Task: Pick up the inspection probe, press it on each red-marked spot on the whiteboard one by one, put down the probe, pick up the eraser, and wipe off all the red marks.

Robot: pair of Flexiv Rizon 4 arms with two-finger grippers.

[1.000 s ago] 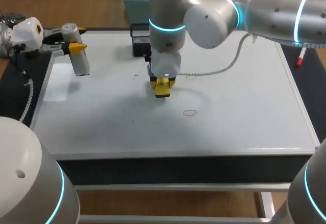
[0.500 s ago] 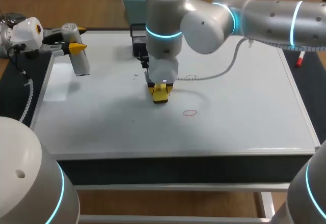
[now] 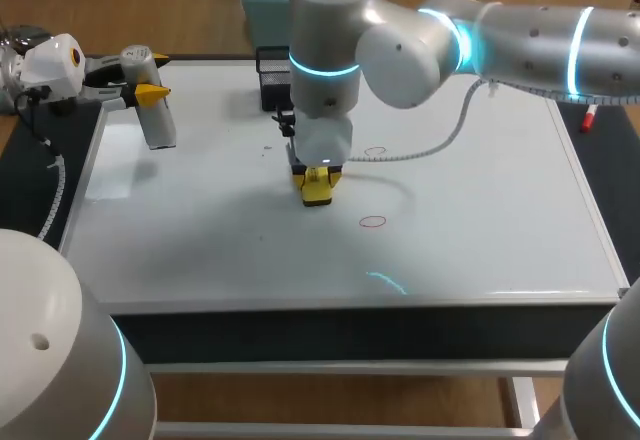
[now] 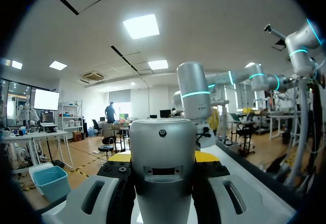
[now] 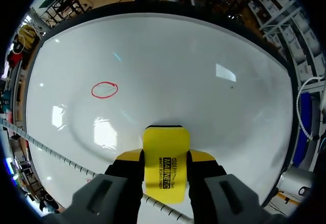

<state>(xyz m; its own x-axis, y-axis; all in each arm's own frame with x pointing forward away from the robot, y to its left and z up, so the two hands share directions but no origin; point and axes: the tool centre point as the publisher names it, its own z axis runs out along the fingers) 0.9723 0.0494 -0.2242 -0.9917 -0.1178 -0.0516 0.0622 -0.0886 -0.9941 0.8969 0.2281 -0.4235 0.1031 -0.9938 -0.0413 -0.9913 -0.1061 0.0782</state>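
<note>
Eraser (image 3: 317,188) at frame centre, over whiteboard (image 3: 500,240); circled mark (image 3: 373,222) just lower right; probe (image 3: 150,100) upper left; holder (image 3: 272,72) top middle, behind eraser.

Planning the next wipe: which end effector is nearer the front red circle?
Right: the right end effector, holding the eraser, is beside the red circle; the left end effector is at the left edge.

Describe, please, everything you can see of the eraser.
The eraser is a bright yellow rectangular block with black print on one face. The right gripper holds it from two sides, end down over the whiteboard, apart from a red circle. Contact with the board cannot be told.
</note>
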